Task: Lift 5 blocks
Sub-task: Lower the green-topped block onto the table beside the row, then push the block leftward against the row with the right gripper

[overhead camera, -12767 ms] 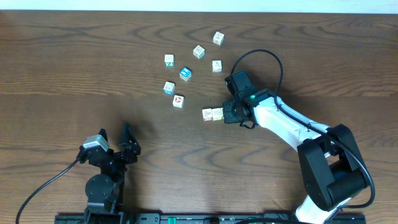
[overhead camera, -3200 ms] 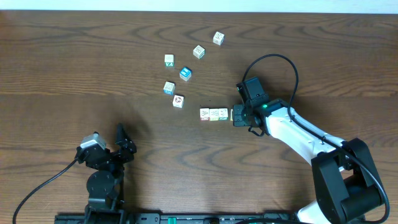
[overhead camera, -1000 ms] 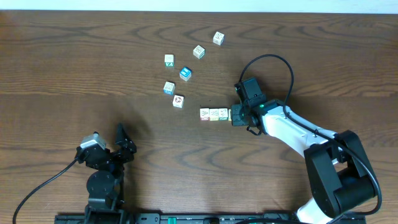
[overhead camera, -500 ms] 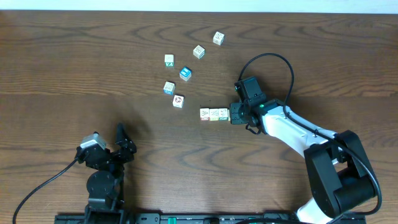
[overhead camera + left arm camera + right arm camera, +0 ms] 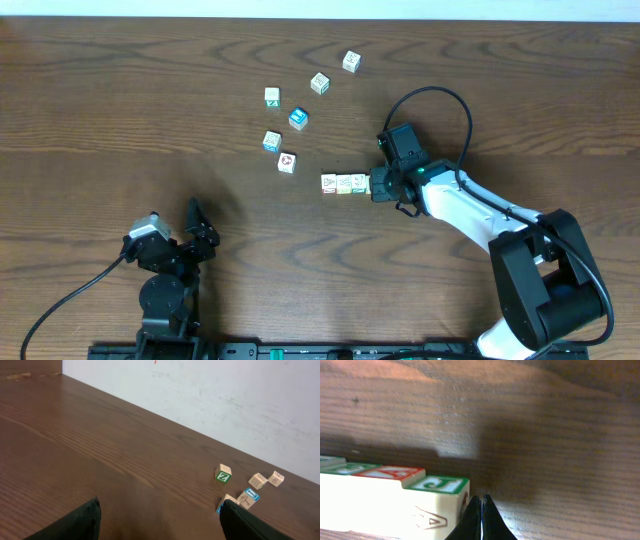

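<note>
The right arm (image 5: pixel 470 205) reaches from the table's near right corner toward the centre, with a black cable (image 5: pixel 455 100) looping over its wrist. The right gripper (image 5: pixel 373 186) sits low on the table (image 5: pixel 120 90), fingers pressed together and holding nothing. Its tips rest against the right end of a row of four blocks (image 5: pixel 344 184) that lie touching side by side. From the wrist view, the end block (image 5: pixel 440 505) has a green-framed top whose letter looks like a J. Its neighbour (image 5: pixel 395 473) is red-framed, and the print there cannot be read. At the near left, the left gripper (image 5: pixel 160 510) hangs over bare wood, fingers spread wide and empty. Farther back, loose blocks lie scattered, among them a red-ring block (image 5: pixel 287 162) and a green Z block (image 5: pixel 223 476), near a blue cube (image 5: pixel 298 118).
</note>
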